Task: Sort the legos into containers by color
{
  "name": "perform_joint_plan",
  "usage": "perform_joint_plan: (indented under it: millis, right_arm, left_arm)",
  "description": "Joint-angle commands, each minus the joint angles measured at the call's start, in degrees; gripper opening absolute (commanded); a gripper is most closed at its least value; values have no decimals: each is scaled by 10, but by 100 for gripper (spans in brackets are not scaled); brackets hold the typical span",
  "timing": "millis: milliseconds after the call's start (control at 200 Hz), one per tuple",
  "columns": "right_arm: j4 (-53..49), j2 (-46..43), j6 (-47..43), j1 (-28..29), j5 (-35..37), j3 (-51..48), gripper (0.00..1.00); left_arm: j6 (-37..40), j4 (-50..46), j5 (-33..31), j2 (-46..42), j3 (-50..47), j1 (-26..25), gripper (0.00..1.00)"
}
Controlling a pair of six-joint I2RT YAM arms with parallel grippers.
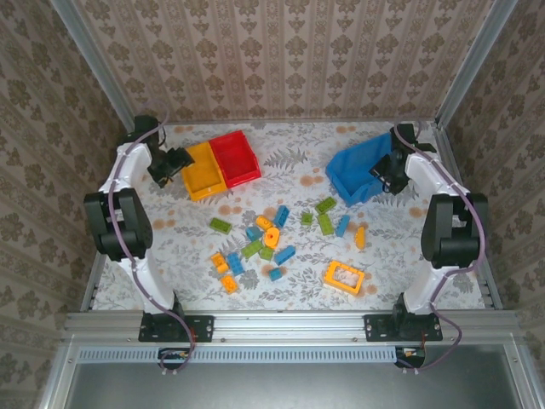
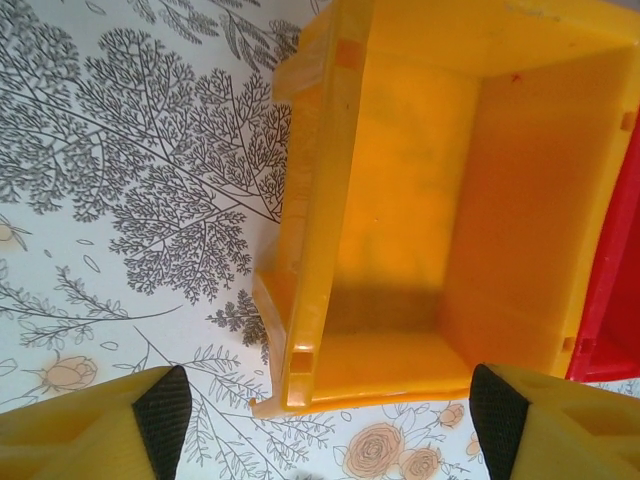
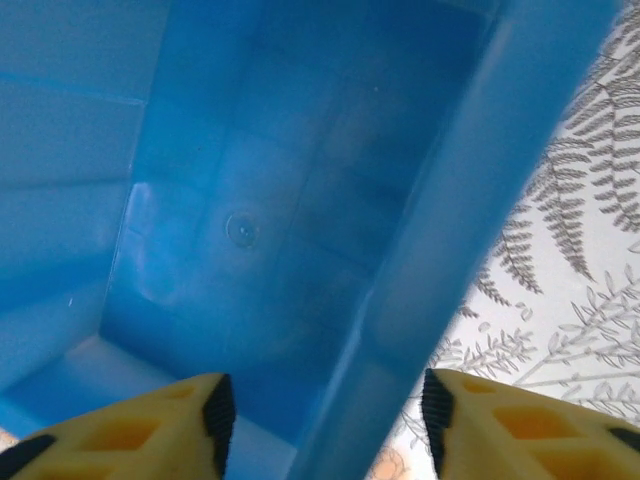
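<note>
Floral tabletop (image 1: 170, 247), orange frame brick (image 1: 343, 277) lying crosswise

The red bin (image 2: 615, 290) is cut off at the right edge; the blue bin (image 3: 470, 220) at top and left.

From my remote desk: left arm (image 1: 146, 279) and right arm (image 1: 421, 290), white shells over black joints, purple cables (image 1: 126, 243) attached, ending in left claw (image 2: 330, 425) and right claw (image 3: 325, 410), yellow fingers (image 2: 70, 440) faced with black pads (image 2: 165, 420).
</note>
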Motion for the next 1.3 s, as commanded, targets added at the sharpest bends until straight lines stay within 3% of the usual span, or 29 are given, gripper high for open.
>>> perform_joint_plan:
  millis: [0,230,305,715,850,1145,1295]
  right_arm:
    - [7,24,-13,0,-7,20,48]
    - [-9,33,-73,3,18,34,25]
    - [-14,33,-95,6,26,41,19]
    - [-43,67,-182,41,51,123,7]
    - [-46,88,-205,50,39,155,5]
    - [-75,183,-258,71,-81,265,2]
    - [-81,209,-270,98,-94,291,2]
  left_arm:
    - [26,-2,2,14,14,-2,76]
    - [48,1,-5,46,31,-6,64]
    - [58,0,-14,59,37,-8,55]
    - [140,-19,-65,110,81,-42,13]
    - [160,-23,-77,116,83,-64,4]
    - [181,-21,-80,113,75,-125,0]
    - [185,-22,-83,118,86,-160,0]
